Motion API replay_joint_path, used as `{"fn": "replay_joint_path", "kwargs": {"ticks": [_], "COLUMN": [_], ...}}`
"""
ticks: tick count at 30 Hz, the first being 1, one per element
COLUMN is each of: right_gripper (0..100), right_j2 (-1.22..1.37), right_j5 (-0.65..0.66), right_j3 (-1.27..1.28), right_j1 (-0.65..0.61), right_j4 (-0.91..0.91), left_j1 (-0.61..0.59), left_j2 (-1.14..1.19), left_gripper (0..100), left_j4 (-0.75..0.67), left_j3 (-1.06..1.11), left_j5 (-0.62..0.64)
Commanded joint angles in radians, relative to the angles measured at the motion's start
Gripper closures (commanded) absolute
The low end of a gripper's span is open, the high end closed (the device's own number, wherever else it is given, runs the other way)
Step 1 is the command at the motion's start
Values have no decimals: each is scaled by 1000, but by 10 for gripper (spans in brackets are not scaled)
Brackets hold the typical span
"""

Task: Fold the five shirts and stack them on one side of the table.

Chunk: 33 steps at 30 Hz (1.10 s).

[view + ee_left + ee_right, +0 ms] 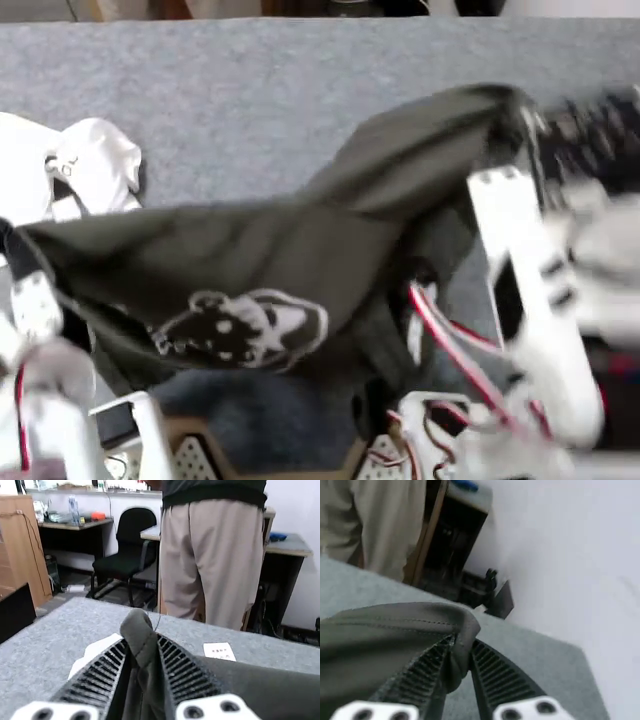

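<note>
A dark olive shirt [300, 240] with a white print hangs stretched above the grey table [250, 100] between both arms. My left gripper [142, 645] is shut on one bunched corner of the shirt [137, 630], at the left edge in the high view [20, 245]. My right gripper [457, 655] is shut on the hemmed edge of the shirt [395, 630], at the upper right in the high view [510, 110]. A white shirt [70, 165] lies crumpled on the table at the left, and part of the white shirt [95, 652] lies beyond my left fingers.
A white paper slip [219, 651] lies on the table beyond the left gripper. A person in beige trousers [210, 550] stands past the far table edge. The bare grey table top is in shadow near the front, under the hanging shirt.
</note>
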Motion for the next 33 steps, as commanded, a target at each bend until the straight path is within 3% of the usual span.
{"fn": "replay_joint_path", "kwargs": {"ticks": [1,9,15,21,25,33], "right_gripper": [993,993,993,993,993,993], "right_j2": [13,191,371,450,503,745], "right_j5": [-9,-9,-9,-9,-11,-101], "right_j3": [271,676,679,590,515,271], "right_j1": [-27,-142,-150,-143,-145,-142], "right_j4": [-192,-675,-839,-809,-810,-882], "left_j1": [20,207,279,284,285,281], "left_j2": [12,12,90,367,642,1208], "left_gripper": [981,981,981,980,980,980], "left_j4": [-262,-778,-922,-936,-933,-930], "left_j3": [236,655,733,552,328,-107], "left_j5": [2,-8,-55,-5,80,92]}}
